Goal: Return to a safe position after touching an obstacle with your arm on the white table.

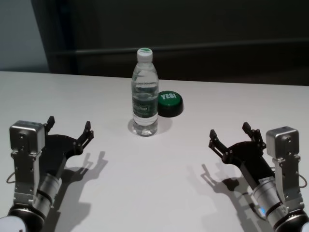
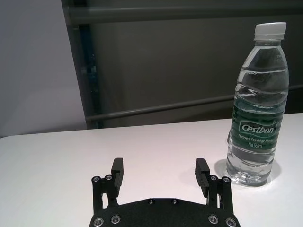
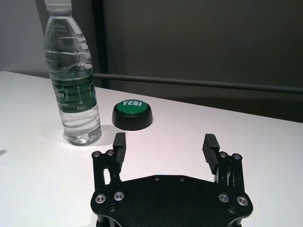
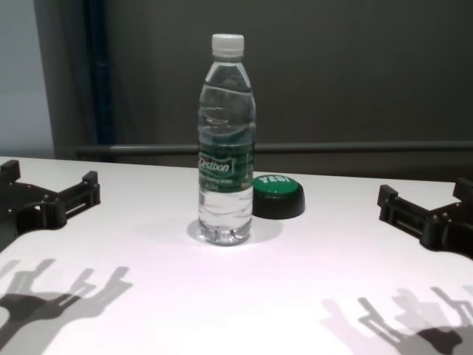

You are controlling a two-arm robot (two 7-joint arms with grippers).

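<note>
Bottle (image 1: 145,92) upright on white table (image 1: 154,183), ahead of and between both grippers, well apart. Left gripper (image 1: 68,128) and right gripper (image 1: 234,136) spread, empty. Full, top-heavy, slick; grip mid-label.

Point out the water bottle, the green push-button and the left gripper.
water bottle (image 1: 145,104), head view, on its green label.
green push-button (image 1: 170,98), head view, on its green top.
left gripper (image 1: 69,127), head view, midway between its open fingertips.
</note>
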